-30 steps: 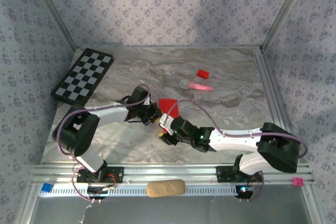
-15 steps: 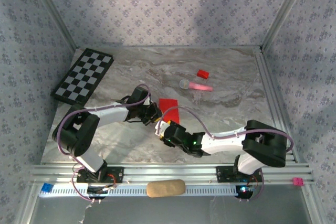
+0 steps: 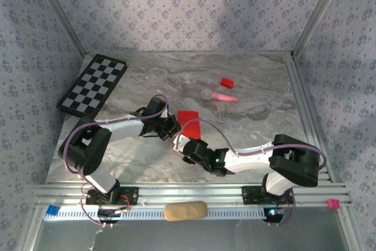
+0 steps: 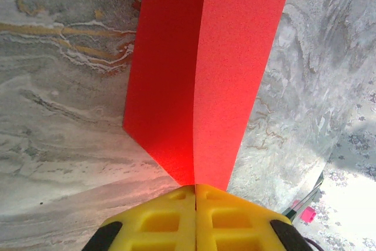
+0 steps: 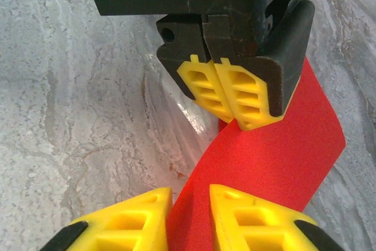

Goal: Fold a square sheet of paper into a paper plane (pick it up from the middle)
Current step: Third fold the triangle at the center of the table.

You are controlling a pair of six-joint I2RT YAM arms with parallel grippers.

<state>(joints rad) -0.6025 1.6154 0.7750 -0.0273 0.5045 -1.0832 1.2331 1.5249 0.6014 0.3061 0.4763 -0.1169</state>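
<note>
The square sheet of paper [image 3: 189, 119] is bright red and bent into a fold along a centre crease [image 4: 197, 86], lifted off the marble table. My left gripper [image 4: 195, 187] is shut on the paper's near end, its yellow fingers pressed together. It appears from the front in the right wrist view [image 5: 235, 120], pinching the sheet [image 5: 276, 157]. My right gripper [image 5: 191, 204] sits just in front of the left one [image 3: 175, 127], its jaws a narrow gap apart with the paper's lower edge between them. In the top view the right gripper [image 3: 180, 141] is below the sheet.
A checkerboard [image 3: 94, 84] lies at the back left. A small red block [image 3: 227, 83] and a pink stick with a grey round head [image 3: 220, 96] lie behind the paper. A beige pad [image 3: 185, 210] rests on the front rail.
My right arm has turned a little beside the paper, and its jaws have narrowed around the sheet's edge. The left gripper has kept its hold and place.
</note>
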